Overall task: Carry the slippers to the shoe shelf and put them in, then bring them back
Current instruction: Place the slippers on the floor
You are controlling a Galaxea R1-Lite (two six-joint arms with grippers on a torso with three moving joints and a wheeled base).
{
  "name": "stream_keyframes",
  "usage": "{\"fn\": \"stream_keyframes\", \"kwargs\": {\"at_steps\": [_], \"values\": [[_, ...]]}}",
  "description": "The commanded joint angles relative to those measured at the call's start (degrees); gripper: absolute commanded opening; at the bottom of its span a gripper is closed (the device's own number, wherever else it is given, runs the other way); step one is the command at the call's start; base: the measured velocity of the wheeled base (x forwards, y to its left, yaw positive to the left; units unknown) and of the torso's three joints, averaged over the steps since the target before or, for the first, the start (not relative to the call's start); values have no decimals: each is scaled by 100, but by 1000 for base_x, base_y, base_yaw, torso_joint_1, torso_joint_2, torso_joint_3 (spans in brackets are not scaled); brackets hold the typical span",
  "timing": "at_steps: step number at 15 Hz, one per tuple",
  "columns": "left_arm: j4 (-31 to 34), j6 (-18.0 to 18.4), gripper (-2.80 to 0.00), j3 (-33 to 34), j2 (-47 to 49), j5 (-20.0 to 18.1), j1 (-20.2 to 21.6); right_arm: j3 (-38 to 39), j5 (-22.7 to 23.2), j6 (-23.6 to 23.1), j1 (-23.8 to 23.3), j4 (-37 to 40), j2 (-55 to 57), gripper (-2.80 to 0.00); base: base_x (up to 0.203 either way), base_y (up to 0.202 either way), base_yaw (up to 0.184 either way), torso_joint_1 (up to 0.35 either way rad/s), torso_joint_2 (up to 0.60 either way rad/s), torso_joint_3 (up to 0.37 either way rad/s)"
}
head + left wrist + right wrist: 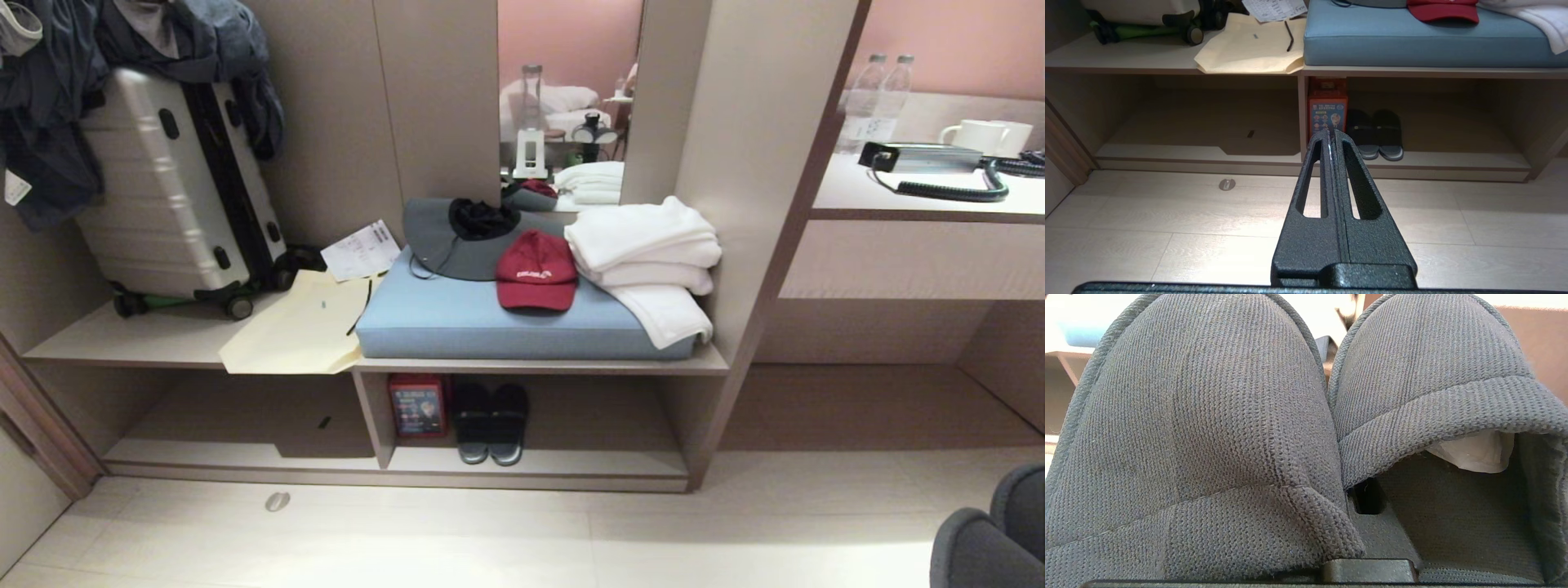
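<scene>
The floor (490,531) is pale wood-look plank, and the wall (963,33) behind the beige built-in is pink. The low shoe shelf of light beige wood-grain laminate (539,472) runs along the floor, split by an upright panel.

In its right-hand compartment the flat black open-toe slides with grey soles (491,425) sit side by side, soles down, just beside a red box (418,406) with a printed label too small to read.

On the bench above lie a blue seat cushion (490,322), a red cap (535,269) with white lettering I cannot make out, folded white towels (645,245), a manila envelope (298,327) and a printed sheet (361,249). A ribbed silver suitcase (171,188) leans at the far left.

The left gripper (1332,132) hangs above the floor facing the shelf, its fingers pressed together on nothing. The right gripper (1367,514) is closed on a pair of grey knit closed-toe slippers (1208,416), which drape to either side of it at the scene's lower right, well apart from the shelf.
</scene>
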State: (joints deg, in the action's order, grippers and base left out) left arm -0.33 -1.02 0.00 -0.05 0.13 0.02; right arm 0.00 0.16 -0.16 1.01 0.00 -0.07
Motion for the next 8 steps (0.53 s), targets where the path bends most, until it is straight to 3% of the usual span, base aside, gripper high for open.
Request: {"fn": "stream_keyframes", "kwargs": {"at_steps": [1,8], "values": [[-3,5,-280,0,5,4,-2,9,2,-2,4,-9,7,-280,0,0,0,2,7,139],[-3,13,-280,0,5,-5,6,9,2,-2,-4,-8,7,-280,0,0,0,0,0,21]]}}
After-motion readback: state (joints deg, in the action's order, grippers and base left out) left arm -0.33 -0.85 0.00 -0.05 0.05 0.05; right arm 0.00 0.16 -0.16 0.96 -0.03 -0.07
